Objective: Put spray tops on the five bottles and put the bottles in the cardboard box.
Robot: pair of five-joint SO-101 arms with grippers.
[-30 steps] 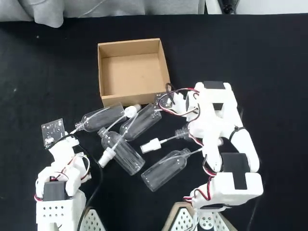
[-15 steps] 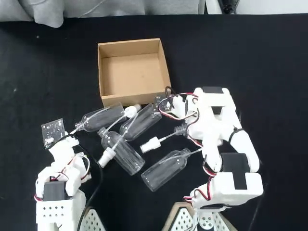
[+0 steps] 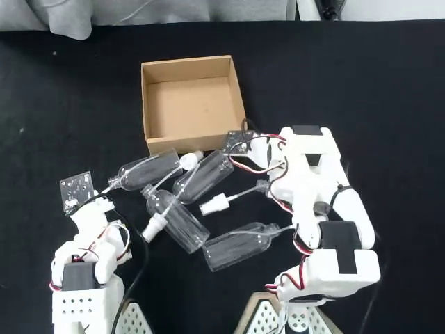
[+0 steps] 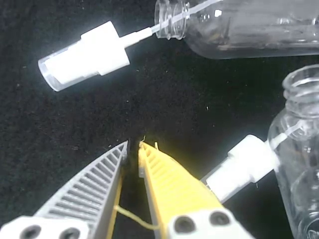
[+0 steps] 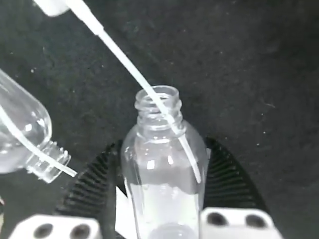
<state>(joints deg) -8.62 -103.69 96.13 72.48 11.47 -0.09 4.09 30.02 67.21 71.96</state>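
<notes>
The open cardboard box [image 3: 188, 104] stands at the back of the black table. Several clear bottles lie in front of it: one [image 3: 146, 169], a second [image 3: 204, 176], a third [image 3: 177, 219] and a fourth [image 3: 240, 245]. My right gripper [image 3: 268, 186] is shut on another bottle [image 5: 162, 169]; its open neck holds the tube of a white spray top [image 3: 215, 204]. My left gripper [image 4: 132, 147] is shut and holds nothing, close above the table. It sits between two loose spray tops [image 4: 84, 55] [image 4: 244, 164], whose tubes run into bottle necks.
A grey cloth [image 3: 139, 10] lies along the table's far edge. Both arm bases stand at the near edge. Bare black table stretches to the right of the right arm and left of the box.
My right gripper has turned a little and closed on its bottle, pushing the spray top left. The nearest lying bottle has swung flatter and slid left. The left arm has not moved.
</notes>
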